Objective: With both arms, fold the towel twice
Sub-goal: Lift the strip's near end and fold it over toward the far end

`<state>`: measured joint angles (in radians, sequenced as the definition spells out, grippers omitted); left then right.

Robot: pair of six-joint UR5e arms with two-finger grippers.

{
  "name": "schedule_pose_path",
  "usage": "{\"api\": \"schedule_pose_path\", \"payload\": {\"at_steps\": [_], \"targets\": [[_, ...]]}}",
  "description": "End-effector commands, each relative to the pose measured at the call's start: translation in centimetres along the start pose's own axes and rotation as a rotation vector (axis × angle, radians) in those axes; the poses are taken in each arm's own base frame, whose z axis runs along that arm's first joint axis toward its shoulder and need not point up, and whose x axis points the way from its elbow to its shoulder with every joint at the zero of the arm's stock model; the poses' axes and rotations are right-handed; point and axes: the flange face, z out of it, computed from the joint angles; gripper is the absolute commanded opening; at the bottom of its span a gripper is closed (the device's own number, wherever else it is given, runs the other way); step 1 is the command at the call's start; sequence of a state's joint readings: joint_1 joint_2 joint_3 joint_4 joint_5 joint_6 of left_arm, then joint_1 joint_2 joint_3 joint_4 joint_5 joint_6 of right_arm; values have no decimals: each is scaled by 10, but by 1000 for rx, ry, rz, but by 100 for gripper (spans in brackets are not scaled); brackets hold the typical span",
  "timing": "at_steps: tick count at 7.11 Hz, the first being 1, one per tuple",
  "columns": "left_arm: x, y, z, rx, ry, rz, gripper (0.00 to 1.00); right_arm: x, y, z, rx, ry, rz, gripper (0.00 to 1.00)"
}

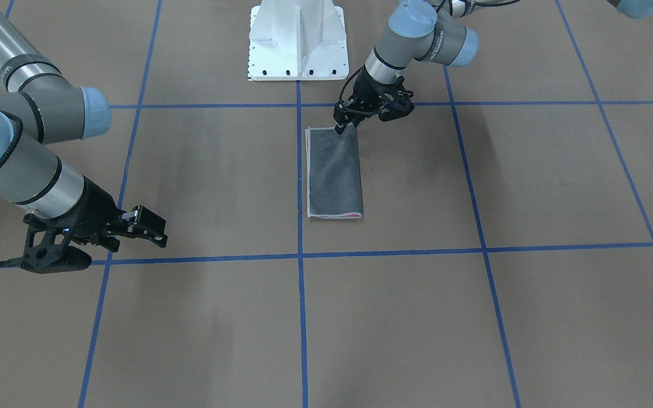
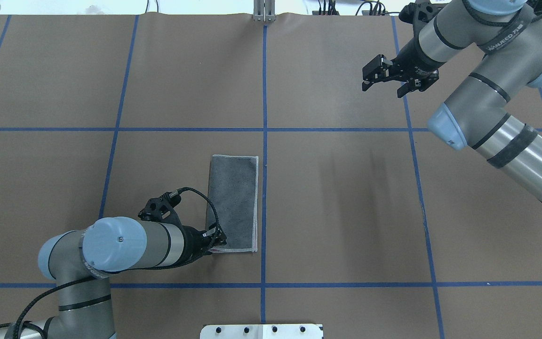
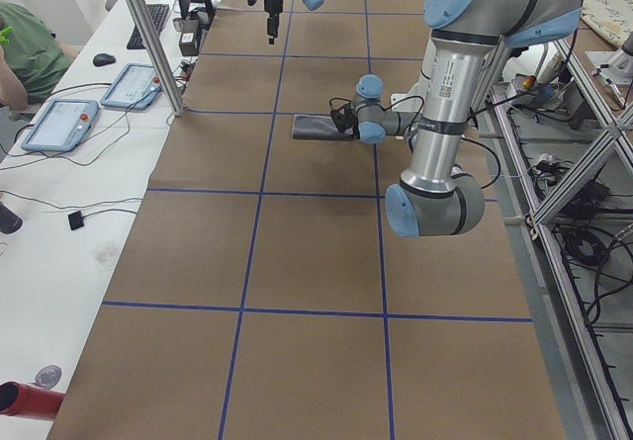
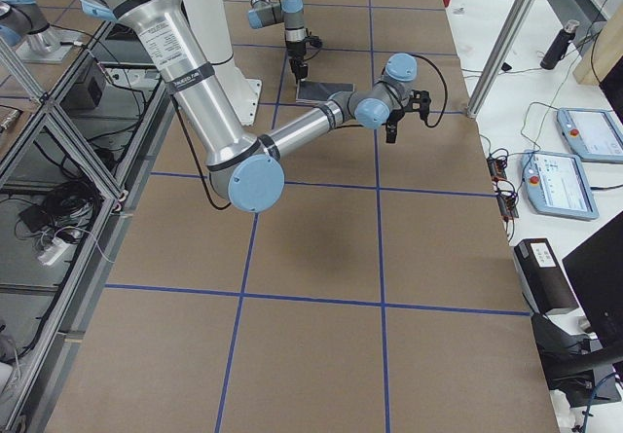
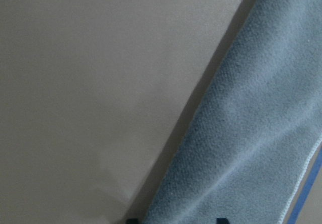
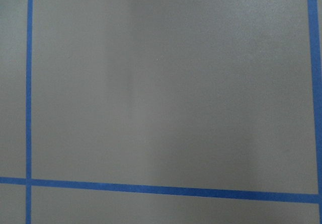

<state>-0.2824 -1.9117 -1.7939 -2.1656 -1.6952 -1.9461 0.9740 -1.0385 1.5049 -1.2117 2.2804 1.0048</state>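
Since the towel (image 1: 335, 173) is already a long grey strip and not a square, I'd say fold one is done and we're at the start of fold two.

From the front-facing camera it lies flat on the bench (image 1: 530, 187), just beside a blue tape line (image 1: 299, 170), with a sliver of pink at the far end. The left tool (image 1: 340, 128) is planted right on the strip's robot-side corner. The right tool (image 1: 159, 233) hangs well apart from it, jaws spread and holding nothing.

Overhead, same story. The left tool (image 2: 218, 242) is at the near corner on the folded-edge side, with a bit of pink poking out by it. The right tool (image 2: 383, 88) is way off across the bench, clearly open and empty.

The two side cameras only confirm the layout: one arm down at the cloth's end, the other parked away. You can't judge the jaws from there.

The left wrist camera is the useful one. Grey terry (image 5: 251, 133) runs diagonally across bare bench, and two dark fingertips (image 5: 132, 221) peek in at the bottom with a gap between them and cloth across it. So I read the left tool as part-open, straddling the corner and not pinching yet.

The right wrist camera shows just bench and tape.

Next up, I reckon the left tool needs to close on both layers, and the right can stay parked while that end gets carried to the far end.
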Motion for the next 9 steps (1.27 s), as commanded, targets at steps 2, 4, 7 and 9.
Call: {"api": "schedule_pose_path", "payload": {"at_steps": [2,4,7,9], "targets": [[7,5,-8,-16,16,-4,0,1,-1,-1,2,1,1,100],[25,15,-17,-64,33,0,0,2,-2,-1,2,3,2,100],[63,-19,-44,-15,110,-21,0,3,-3,3,0,6,6,100],[90,-64,-50,46,137,-51,0,4,-4,6,-4,10,8,100]]}}
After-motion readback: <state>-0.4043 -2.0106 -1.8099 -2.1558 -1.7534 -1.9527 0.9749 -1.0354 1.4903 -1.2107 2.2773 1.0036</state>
